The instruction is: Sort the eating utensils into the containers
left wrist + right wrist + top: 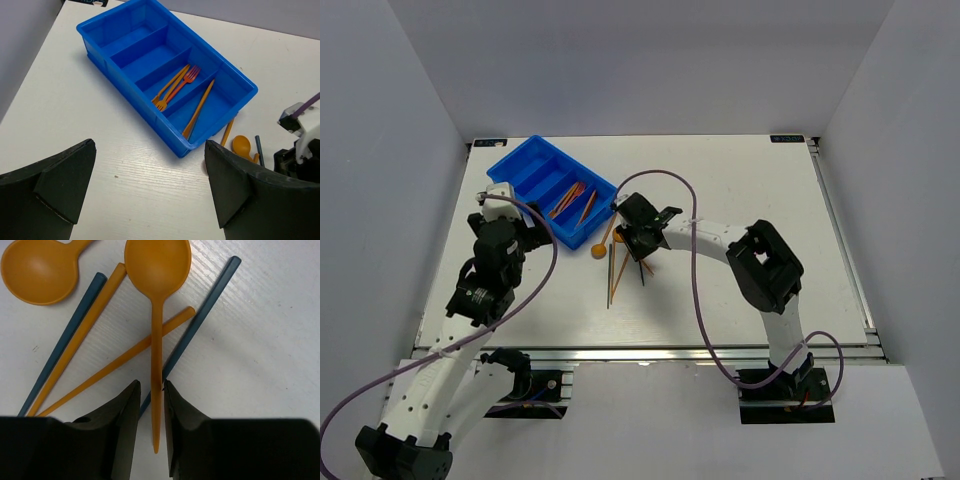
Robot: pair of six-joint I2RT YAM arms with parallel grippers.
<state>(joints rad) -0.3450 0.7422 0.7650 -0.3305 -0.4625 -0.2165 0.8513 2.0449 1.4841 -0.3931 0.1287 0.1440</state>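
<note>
The blue tray (510, 160) lies at the back left; in the left wrist view (135, 107) one compartment holds several orange and red forks (175, 87) and the one beside it an orange stick (198, 107). Loose utensils lie right of the tray: an orange spoon (599, 249) and sticks (612, 275). My right gripper (635, 240) is low over them. In its wrist view its narrowly open jaws (151, 386) straddle the handle of an orange spoon (157, 265); the right finger touches it. My left gripper (150, 185) is open and empty, near the tray's near corner.
Under the right gripper lie a second orange spoon (40, 272), two orange sticks (100, 305) and two dark blue sticks (210, 300), crossing one another. The tray's two far compartments (145, 55) hold nothing. White walls stand at the left, right and back.
</note>
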